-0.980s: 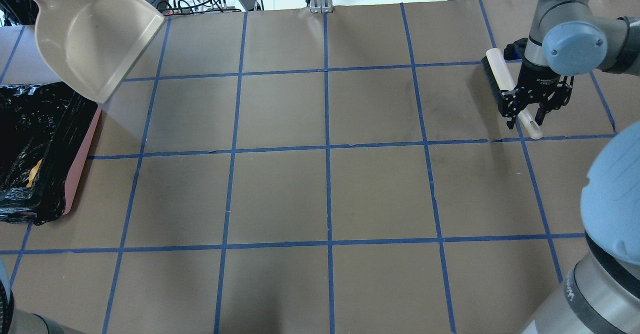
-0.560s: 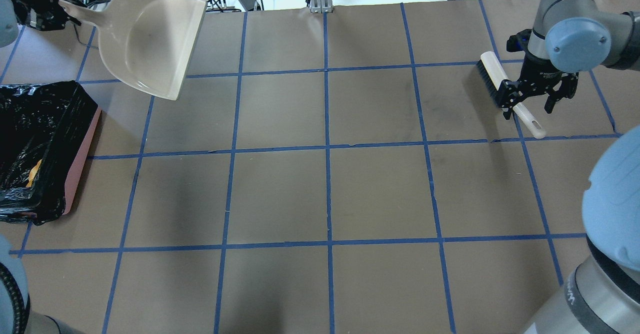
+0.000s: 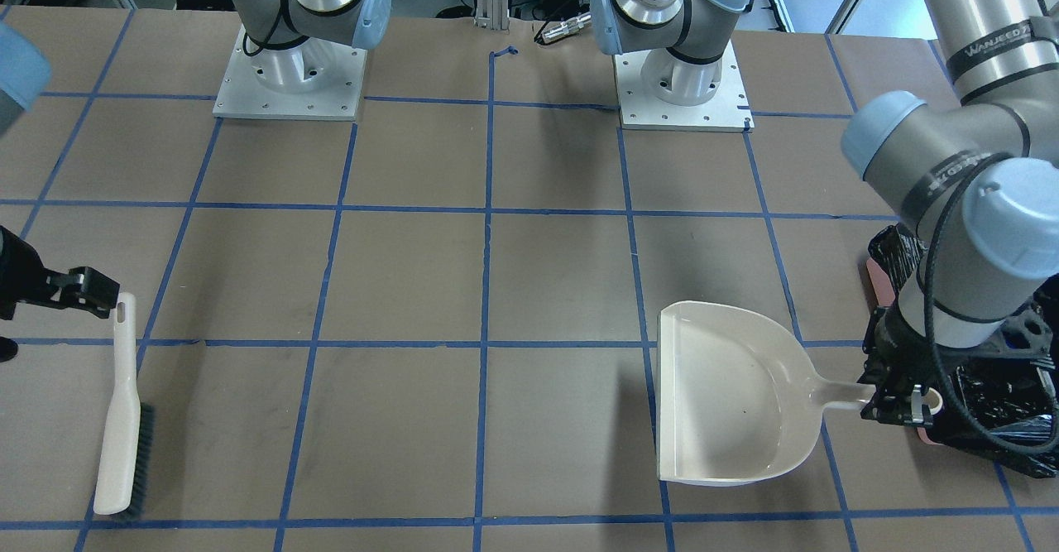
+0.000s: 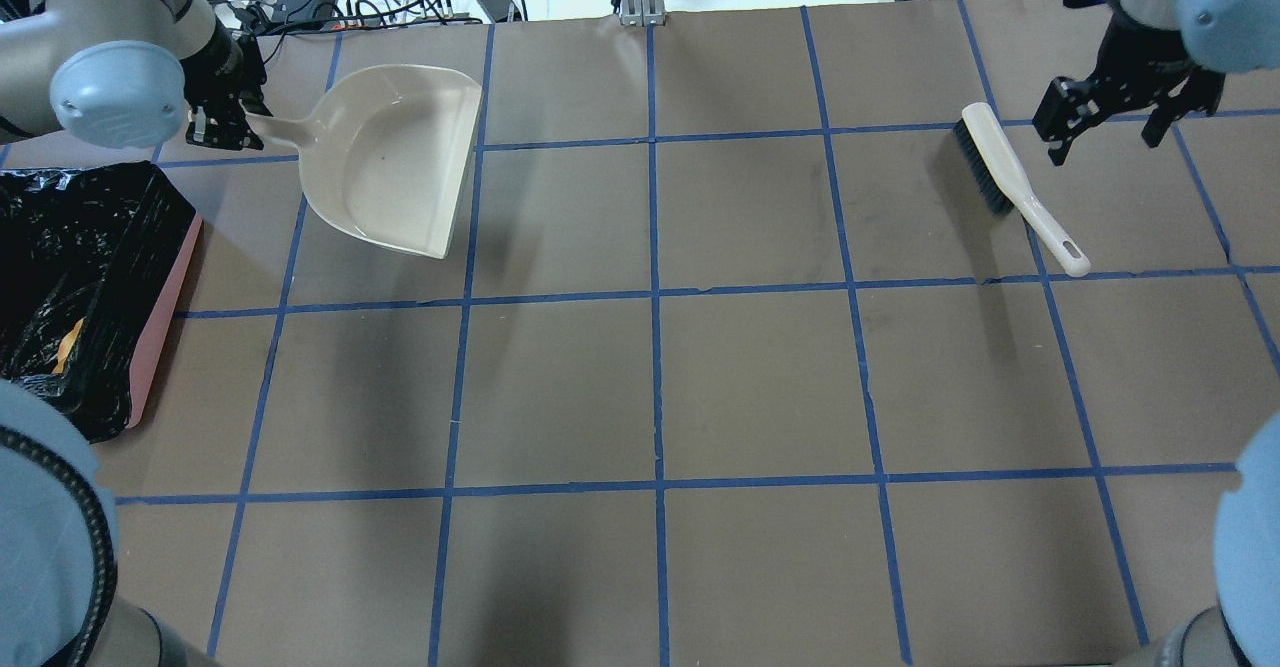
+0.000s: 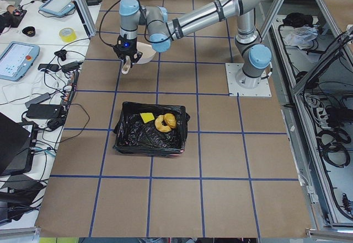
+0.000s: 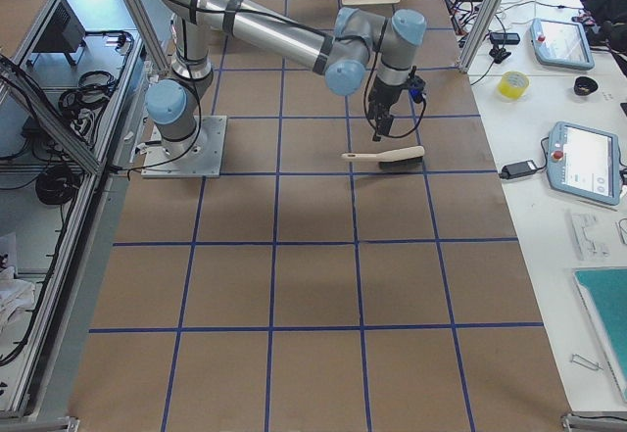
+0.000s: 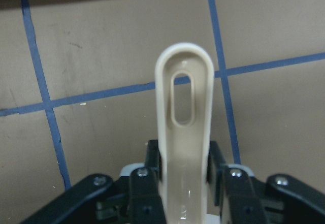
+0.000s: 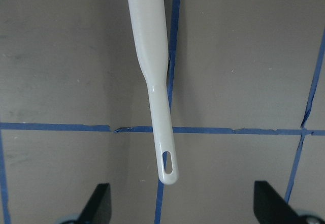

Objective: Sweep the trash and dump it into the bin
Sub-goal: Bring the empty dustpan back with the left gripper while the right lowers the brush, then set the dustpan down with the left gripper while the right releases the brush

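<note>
- The trash point(image 5: 164, 122) lay inside the bin point(image 4: 162, 319), at the left edge of the table point(image 4: 760, 387).
- The left gripper point(image 4: 230, 122) clamped the handle of the dustpan point(image 4: 390, 162).
- The right gripper point(image 4: 1105, 139) hovered with fingers spread wide over the brush point(image 4: 1010, 182), touching nothing.

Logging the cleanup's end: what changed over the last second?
The left gripper carried the dustpan rightward, away from the bin, still holding its handle. The right gripper opened, let go of the brush and pulled away. The bin stayed put.
</note>
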You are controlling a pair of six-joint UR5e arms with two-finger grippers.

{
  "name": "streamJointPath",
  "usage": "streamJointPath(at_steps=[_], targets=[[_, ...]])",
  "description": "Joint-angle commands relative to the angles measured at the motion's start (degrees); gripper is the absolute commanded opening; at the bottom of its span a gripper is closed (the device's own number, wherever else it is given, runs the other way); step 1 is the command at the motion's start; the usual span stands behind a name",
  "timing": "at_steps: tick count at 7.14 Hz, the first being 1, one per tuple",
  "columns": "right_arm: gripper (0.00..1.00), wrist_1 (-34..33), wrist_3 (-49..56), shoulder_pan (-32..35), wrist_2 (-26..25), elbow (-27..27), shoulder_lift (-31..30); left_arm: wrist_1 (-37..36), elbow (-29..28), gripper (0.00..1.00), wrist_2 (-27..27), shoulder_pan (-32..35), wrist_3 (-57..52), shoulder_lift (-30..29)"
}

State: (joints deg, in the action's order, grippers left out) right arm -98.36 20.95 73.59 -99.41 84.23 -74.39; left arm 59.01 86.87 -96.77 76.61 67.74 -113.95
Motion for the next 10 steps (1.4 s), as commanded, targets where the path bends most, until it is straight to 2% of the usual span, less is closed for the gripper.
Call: streamJointPath(at_steps=[1, 3, 4, 5, 9, 10], targets=[[1.00, 6.2, 0.8, 0.4, 2.1, -5.0, -9.4, -0.8, -0.4, 0.00, -0.3, 0.6, 5.9, -4.6], [1.00, 16.3, -0.2, 3.3, 5.8, -11.2, -11.3, -4.3, -0.7, 0.00, -0.3, 1.4, 10.5, -8.4], [1.00, 18.4, -0.6, 5.4, 4.7, -11.1, -11.7, -4.6, -0.8, 0.00, -0.2, 2.6, 10.4, -9.3], [1.00, 19.3, -4.6, 7.9, 5.7, -11.0, -12.7, -4.6, -0.9, 0.00, -0.3, 3.4, 10.0, -9.4], [1.00, 13.9, -20.2, 17.8, 6.7, -10.8, -11.0, -4.8, -1.4, 0.00, 0.1, 3.5, 10.0, -9.6], [1.00, 10.7, -20.9, 18.5, 7.2, -8.4, -10.9, -4.7, -1.2, 0.00, 0.1, 3.5, 10.7, -9.7]])
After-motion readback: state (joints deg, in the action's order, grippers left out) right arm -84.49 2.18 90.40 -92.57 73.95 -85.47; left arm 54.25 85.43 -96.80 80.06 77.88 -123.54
